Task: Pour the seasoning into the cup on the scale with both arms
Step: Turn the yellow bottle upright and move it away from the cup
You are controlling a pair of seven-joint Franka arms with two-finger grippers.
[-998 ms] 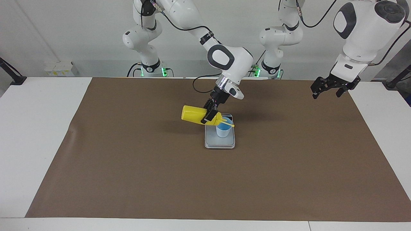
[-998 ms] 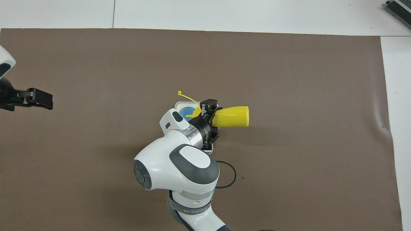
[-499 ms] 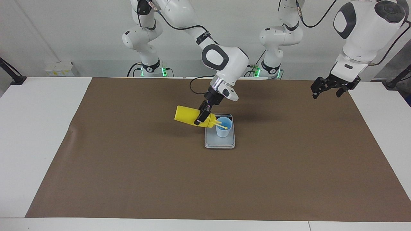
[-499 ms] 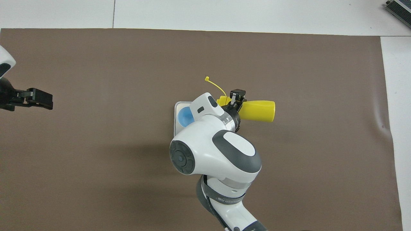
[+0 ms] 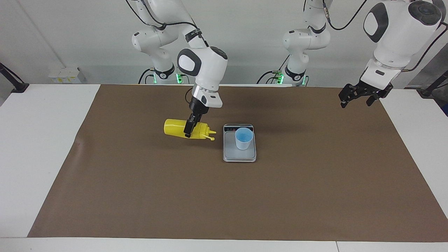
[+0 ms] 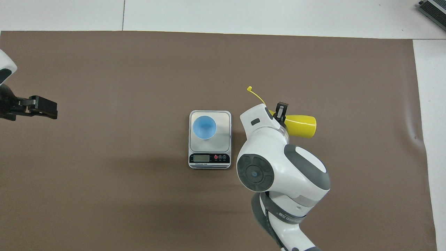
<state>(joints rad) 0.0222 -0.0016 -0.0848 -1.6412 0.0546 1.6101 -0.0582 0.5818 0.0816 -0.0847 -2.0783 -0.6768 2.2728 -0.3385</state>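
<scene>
The right gripper (image 5: 189, 130) clamps the yellow bottle (image 5: 176, 128) sideways, low over the mat (image 5: 140, 196) beside the scale (image 5: 239, 155). The cup (image 5: 243, 138) stands on the scale. The left gripper (image 5: 360, 95) waits wide open over the bench's left-arm end.

Bright, even light from above, apparently; soft shadows, sharp focus throughout.

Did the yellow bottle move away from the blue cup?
Yes. The yellow bottle, held in the right tool, was tipped over the blue cup; now it lies sideways beside the scale, toward the right arm's end.
</scene>
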